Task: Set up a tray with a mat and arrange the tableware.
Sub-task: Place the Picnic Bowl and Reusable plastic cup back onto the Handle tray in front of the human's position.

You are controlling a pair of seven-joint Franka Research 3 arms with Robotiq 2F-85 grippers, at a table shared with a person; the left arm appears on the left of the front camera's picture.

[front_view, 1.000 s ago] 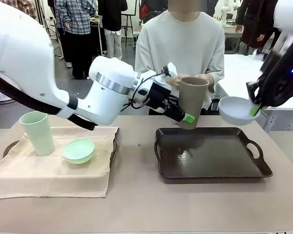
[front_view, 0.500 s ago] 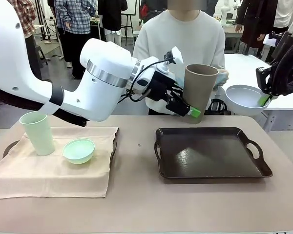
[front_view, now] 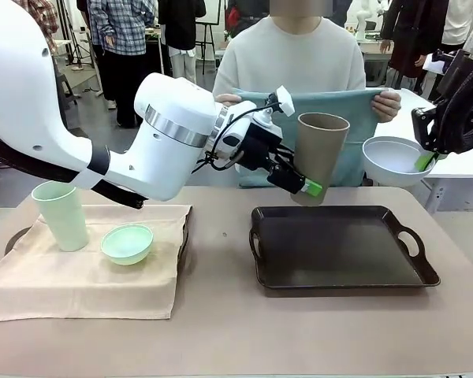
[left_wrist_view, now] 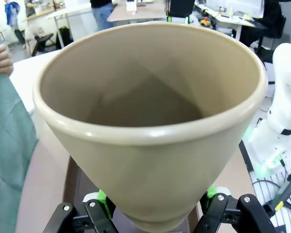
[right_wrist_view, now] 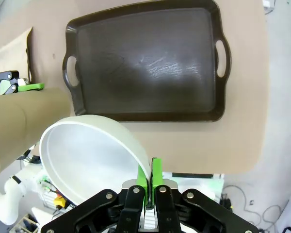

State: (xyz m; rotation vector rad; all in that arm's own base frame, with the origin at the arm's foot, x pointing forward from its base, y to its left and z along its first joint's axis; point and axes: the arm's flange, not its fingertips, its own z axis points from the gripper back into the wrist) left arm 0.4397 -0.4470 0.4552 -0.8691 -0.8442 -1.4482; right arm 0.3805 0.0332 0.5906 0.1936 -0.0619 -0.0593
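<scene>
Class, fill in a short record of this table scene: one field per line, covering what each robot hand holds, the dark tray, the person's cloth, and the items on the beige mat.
Left hand: shut on tall tan-brown tumbler, held above the table
Right hand: shut on rim of white round bowl
Dark brown handled tray: bare, no mat on it
Person: holds teal cloth spread between both hands
Beige mat: mint green tumbler upright, mint green bowl beside it
</scene>
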